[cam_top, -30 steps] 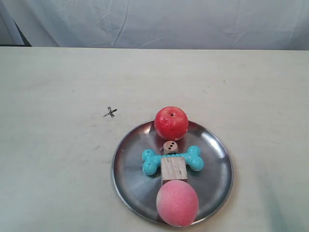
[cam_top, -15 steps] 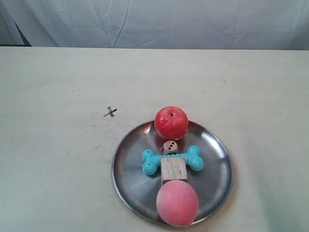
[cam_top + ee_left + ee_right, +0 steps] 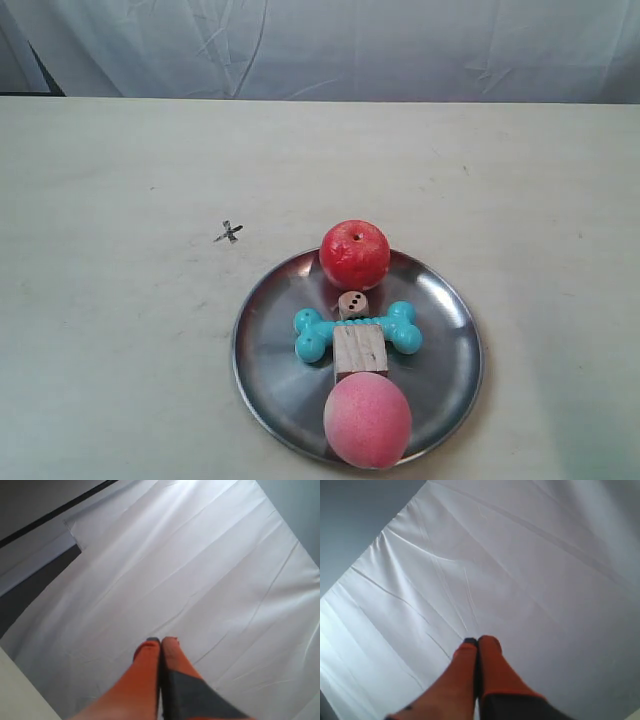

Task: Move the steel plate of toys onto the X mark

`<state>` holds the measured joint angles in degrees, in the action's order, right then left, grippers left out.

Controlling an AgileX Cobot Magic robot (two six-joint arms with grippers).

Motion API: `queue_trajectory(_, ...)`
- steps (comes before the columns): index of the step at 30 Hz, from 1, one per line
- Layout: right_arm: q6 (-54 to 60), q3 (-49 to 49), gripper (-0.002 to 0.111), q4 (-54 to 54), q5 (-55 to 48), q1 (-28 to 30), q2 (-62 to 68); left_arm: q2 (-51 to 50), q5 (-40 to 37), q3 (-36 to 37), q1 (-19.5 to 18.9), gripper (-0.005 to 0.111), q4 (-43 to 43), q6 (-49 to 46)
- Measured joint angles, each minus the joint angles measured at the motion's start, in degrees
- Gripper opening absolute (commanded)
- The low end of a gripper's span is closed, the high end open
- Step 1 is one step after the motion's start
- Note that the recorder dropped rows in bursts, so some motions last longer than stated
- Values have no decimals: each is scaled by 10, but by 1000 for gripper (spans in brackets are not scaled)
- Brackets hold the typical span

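The steel plate (image 3: 268,350) lies on the pale table near the front, right of centre. On it sit a red apple (image 3: 354,254) at the far rim, a small brown die (image 3: 352,305), a teal bone (image 3: 404,332), a wooden cube (image 3: 359,349) and a pink peach (image 3: 367,421) at the near rim. The X mark (image 3: 229,232) is on the bare table, up and left of the plate. No arm shows in the exterior view. My left gripper (image 3: 160,640) and right gripper (image 3: 478,640) are both shut with nothing held, each facing a white cloth.
A wrinkled white cloth backdrop (image 3: 400,45) hangs behind the table's far edge. A dark strip (image 3: 30,587) runs beside the cloth in the left wrist view.
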<state>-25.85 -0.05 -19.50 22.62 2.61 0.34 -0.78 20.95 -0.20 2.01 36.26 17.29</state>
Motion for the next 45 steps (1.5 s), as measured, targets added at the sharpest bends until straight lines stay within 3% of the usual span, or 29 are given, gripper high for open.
queue_trajectory(8, -127, 0, 0, -23, -46, -2, -1, -1, -64, -7, 0, 0, 12, 6)
queue_trajectory(12, -134, 0, 0, -31, -24, -2, -1, -47, -83, -71, 0, 0, 3, 7)
queue_trajectory(14, -135, 0, -1, -22, 4, -2, -1, -90, -93, -120, 0, 0, -54, 7)
queue_trajectory(16, -135, -15, -1, -17, -81, -2, -1, -145, -137, -172, 0, 0, -94, 6)
queue_trajectory(18, -114, -78, -1, 2, -202, -2, 33, -232, -230, -241, 0, 0, -137, 5)
queue_trajectory(21, -52, -254, -1, 105, -410, -2, 184, -414, -442, -391, 0, 0, -197, -71)
queue_trajectory(24, 71, -424, -1, 130, -595, -2, 366, -571, -596, -504, 0, 0, -146, -208)
queue_trajectory(28, 220, -509, 1, 47, -709, -2, 546, -700, -691, -540, 0, 1, -61, -317)
queue_trajectory(31, 287, -520, 19, -14, -735, -2, 634, -758, -715, -542, 0, 9, -39, -335)
queue_trajectory(34, 311, -520, 52, -30, -743, -2, 710, -806, -739, -542, 1, 24, 0, -367)
queue_trajectory(36, 317, -520, 67, -30, -741, -2, 760, -832, -752, -542, 7, 38, 31, -397)
queue_trajectory(41, 327, -520, 64, -28, -735, -2, 858, -891, -759, -543, 56, 63, 101, -475)
queue_trajectory(45, 332, -511, 64, -28, -718, -2, 918, -940, -752, -543, 93, 67, 103, -487)
